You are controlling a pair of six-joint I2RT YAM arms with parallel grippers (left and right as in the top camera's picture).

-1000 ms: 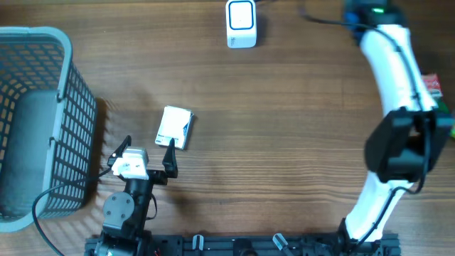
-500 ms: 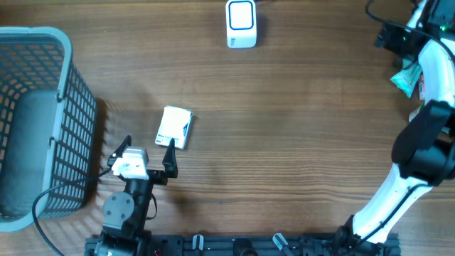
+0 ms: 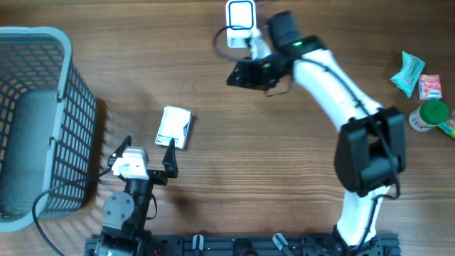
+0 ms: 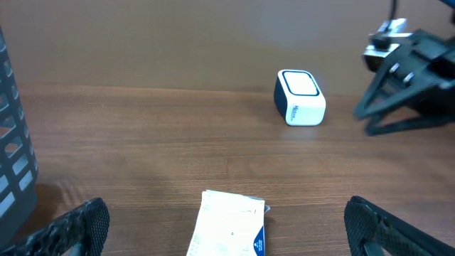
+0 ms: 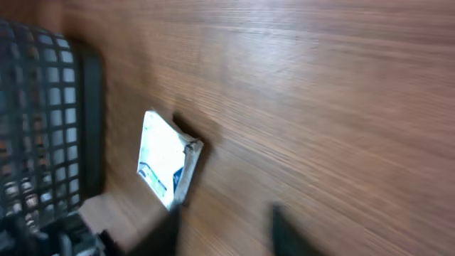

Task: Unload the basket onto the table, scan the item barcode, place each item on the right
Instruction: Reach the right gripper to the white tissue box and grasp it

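I count 1 white packet [image 3: 174, 126] lying flat on the worktop [image 3: 284, 163], just ahead of my left jaws, which stand wide apart and empty. 1 white scanner [image 3: 241, 23] stands at the far edge, well apart from the packet. My right arm [image 3: 327, 78] reaches across, its jaws just beside the scanner; through the blur I cannot tell whether they are clenched or released. 1 grey basket [image 3: 78, 121] sits at the left. At the right lie 1 teal pouch [image 3: 409, 73], 1 red packet [image 3: 430, 87] and 1 green-lidded jar [image 3: 429, 115].
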